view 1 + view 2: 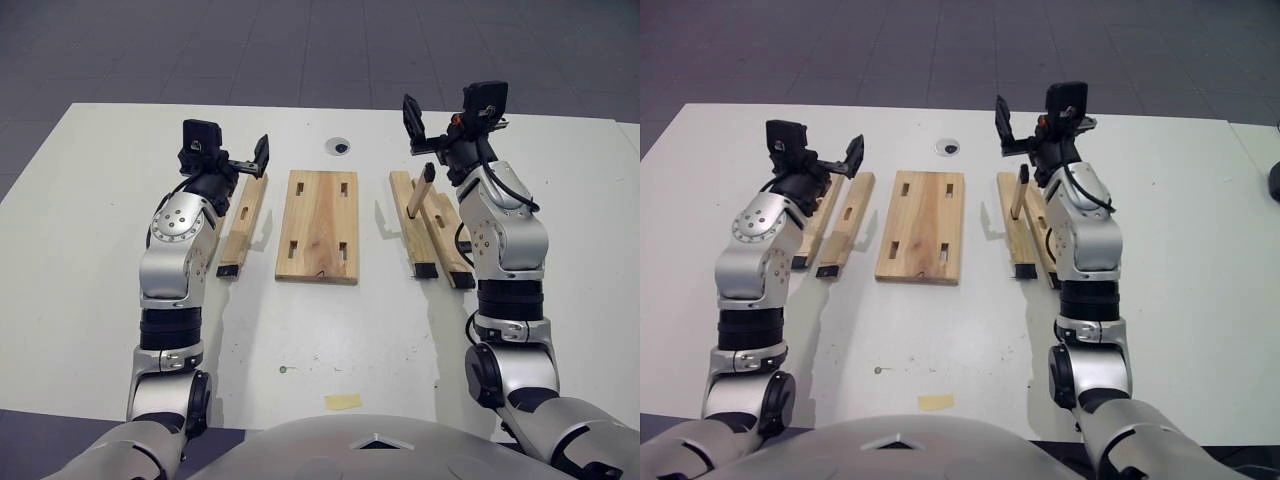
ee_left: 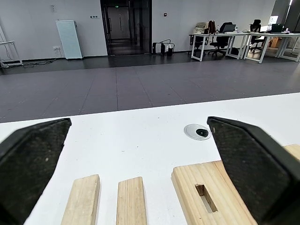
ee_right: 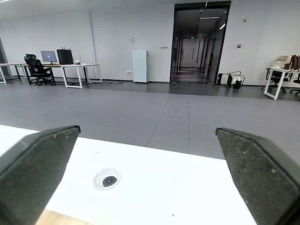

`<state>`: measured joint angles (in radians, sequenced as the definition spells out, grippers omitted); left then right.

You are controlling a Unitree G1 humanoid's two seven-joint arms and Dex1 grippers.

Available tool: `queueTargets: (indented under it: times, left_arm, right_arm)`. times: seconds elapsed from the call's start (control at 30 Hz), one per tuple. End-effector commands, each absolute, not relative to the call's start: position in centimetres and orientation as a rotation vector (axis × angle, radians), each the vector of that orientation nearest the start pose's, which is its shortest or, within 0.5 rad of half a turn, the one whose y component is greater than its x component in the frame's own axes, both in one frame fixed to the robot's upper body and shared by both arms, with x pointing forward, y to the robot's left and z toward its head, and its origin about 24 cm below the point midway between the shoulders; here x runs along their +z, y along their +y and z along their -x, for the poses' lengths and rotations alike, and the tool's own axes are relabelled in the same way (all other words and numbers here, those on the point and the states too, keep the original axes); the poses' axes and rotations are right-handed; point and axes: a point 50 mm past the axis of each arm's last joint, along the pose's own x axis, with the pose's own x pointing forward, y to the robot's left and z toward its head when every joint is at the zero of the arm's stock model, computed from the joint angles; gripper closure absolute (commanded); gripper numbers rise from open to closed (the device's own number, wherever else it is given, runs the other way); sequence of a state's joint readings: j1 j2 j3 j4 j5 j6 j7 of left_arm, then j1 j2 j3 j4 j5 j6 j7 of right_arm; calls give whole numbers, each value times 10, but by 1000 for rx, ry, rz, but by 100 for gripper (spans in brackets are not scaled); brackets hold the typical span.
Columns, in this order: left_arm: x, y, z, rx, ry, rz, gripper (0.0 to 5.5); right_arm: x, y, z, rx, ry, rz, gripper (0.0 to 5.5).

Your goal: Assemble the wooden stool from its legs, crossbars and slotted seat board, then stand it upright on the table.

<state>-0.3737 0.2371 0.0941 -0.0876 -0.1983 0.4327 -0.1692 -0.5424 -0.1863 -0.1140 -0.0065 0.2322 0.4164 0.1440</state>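
— Four slots (image 1: 344,187) are cut in the one seat board (image 1: 318,227). It lies flat in the middle of the table (image 1: 90,250).
— Two legs (image 1: 847,225) lie left of it and two more legs (image 1: 412,225) lie right. One crossbar (image 1: 421,190) stands tilted on a right one.
— And the grippers?
— The left gripper (image 2: 139,126) and the right gripper (image 3: 147,129) hang over the legs' far ends, fingers wide apart.

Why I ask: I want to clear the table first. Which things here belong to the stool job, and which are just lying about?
Job: slotted seat board; left legs; right legs; crossbar standing on the right ones.
Lying about: tape scrap; cable grommet, a table fitting.
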Motion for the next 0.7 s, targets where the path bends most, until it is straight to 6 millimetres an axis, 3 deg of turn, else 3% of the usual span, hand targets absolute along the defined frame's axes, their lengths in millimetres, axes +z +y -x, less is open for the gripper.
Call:
queueTargets:
  times: [0.03,0.1,0.17,0.23,0.3,0.37,0.43,0.57,0.7]
  left_arm:
    - [135,172,-316,-199,-39,-44,10]
    - [134,170,-315,-206,-34,-43,10]
    - [133,168,-314,-212,-29,-40,10]
    - [132,169,-314,-211,-25,-37,10]
    - [130,169,-314,-207,-14,-19,10]
    - [127,169,-314,-202,-1,-2,10]
    - [123,171,-311,-192,12,3,10]
    - [116,169,-305,-174,35,31,10]
    - [114,164,-302,-183,42,37,10]
  right_arm:
    - [209,-151,-334,238,-267,-93,11]
    - [215,-148,-332,247,-282,-107,11]
    - [198,-143,-332,258,-221,-121,11]
    - [162,-140,-333,262,-85,-118,11]
    - [105,-146,-330,253,125,-79,11]
    - [72,-154,-326,240,241,-58,11]
    - [69,-155,-327,258,239,-67,11]
    - [94,-151,-333,303,122,-132,11]
    - [124,-163,-335,281,11,-150,11]
